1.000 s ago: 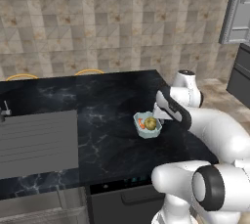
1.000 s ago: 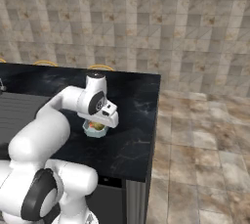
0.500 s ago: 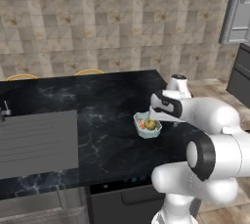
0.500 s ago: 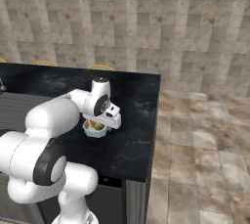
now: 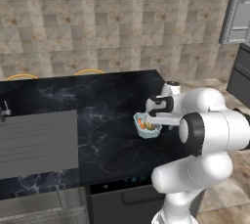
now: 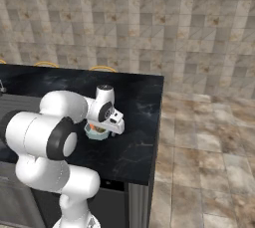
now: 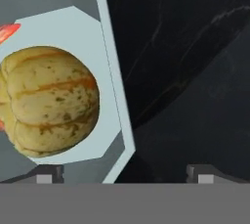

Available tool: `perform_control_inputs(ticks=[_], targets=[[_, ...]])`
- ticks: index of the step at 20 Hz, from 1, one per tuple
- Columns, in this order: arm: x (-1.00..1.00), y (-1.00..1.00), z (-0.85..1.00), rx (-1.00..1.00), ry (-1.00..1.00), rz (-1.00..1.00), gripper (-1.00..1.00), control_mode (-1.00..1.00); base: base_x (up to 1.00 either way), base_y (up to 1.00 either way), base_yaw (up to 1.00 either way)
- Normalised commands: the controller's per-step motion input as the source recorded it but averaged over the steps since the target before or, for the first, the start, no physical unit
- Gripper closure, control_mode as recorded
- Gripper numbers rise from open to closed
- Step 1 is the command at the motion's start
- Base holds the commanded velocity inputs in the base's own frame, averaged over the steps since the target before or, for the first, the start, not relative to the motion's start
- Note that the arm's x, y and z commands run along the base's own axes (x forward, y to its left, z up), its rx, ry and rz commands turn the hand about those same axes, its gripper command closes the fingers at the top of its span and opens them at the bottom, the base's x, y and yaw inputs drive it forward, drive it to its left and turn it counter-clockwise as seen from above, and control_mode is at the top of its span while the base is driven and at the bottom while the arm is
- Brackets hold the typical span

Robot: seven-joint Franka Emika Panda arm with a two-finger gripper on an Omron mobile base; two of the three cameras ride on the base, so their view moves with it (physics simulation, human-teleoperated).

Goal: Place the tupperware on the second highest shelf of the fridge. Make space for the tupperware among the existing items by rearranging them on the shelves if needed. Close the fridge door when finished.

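Gripper (image 7: 124, 171) low over tupperware (image 5: 148, 125) at frame centre on black counter (image 5: 97, 105); fingers spread wide, holding nothing, apparently straddling tub wall for pickup.

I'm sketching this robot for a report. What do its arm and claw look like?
The arm is made of bulky, rounded, glossy white segments with dark rings at the joints. The claw ends in two small dark grey, blocky fingertips. No cables are visible, but there are small dark markings on the wrist.

Tupperware (image 5: 148, 125) on counter (image 5: 97, 100), claw (image 7: 124, 171) just above.
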Motion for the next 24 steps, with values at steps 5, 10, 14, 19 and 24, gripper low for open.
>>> perform_control_inputs(ticks=[5,10,14,19,24], targets=[[0.18,0.05,-0.29,0.0,0.0,0.0,-1.0,-1.0,0.0,0.0,0.0],[0.22,0.0,-0.25,0.0,0.0,0.0,-1.0,-1.0,0.0,0.0,0.0],[0.19,0.02,-0.27,0.0,0.0,0.0,-1.0,-1.0,0.0,0.0,0.0],[0.13,0.03,-0.28,0.0,0.0,0.0,1.0,-1.0,0.0,0.0,0.0],[-0.12,0.0,-0.02,0.01,-0.07,0.04,1.0,-1.0,0.0,0.0,0.0]])
